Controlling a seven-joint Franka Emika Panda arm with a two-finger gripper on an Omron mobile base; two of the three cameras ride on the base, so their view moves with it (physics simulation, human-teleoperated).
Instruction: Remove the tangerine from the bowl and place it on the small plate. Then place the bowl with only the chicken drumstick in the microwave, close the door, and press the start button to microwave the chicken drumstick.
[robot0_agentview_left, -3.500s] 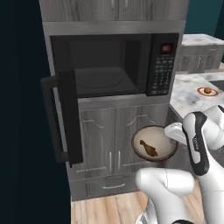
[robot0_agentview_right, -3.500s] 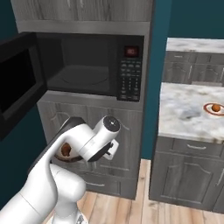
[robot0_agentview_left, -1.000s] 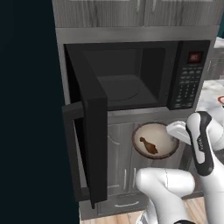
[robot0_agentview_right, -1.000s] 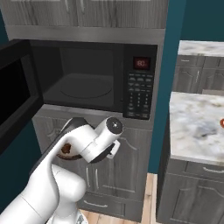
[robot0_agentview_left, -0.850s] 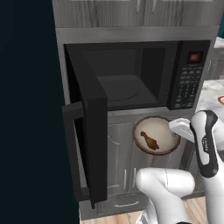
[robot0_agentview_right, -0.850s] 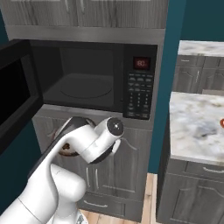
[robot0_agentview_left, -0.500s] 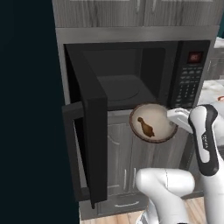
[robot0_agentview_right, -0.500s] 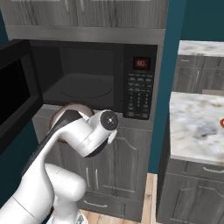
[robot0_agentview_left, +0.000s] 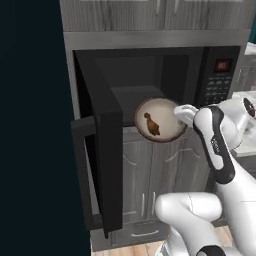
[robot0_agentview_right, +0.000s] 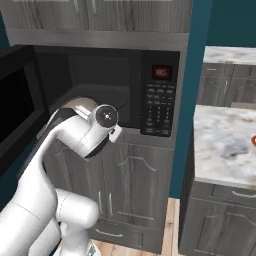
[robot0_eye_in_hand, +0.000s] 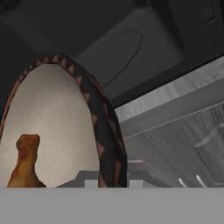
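My gripper (robot0_agentview_left: 181, 113) is shut on the right rim of the bowl (robot0_agentview_left: 159, 120), brown outside and cream inside. I hold it tilted at the mouth of the microwave (robot0_agentview_left: 150, 75), level with the cavity floor. The chicken drumstick (robot0_agentview_left: 151, 124) lies in the bowl, alone. The door (robot0_agentview_left: 102, 150) stands swung open to the left. In the hand view the bowl (robot0_eye_in_hand: 57, 118) and drumstick (robot0_eye_in_hand: 24, 168) fill the left, with the cavity and its turntable (robot0_eye_in_hand: 116, 48) beyond. My arm hides most of the bowl (robot0_agentview_right: 80, 102) in the right base view. The tangerine is out of view.
The keypad panel (robot0_agentview_right: 160, 107) with its red display sits right of the cavity. Grey cabinet doors (robot0_agentview_left: 150, 175) lie below the microwave. A marble counter (robot0_agentview_right: 225, 145) stands to the right; a red-orange sliver (robot0_agentview_right: 253, 141) at its right edge looks like the small plate's rim.
The bowl with the drumstick has risen from in front of the lower cabinet doors to the microwave's opening and moved left toward the cavity. The door has not moved.
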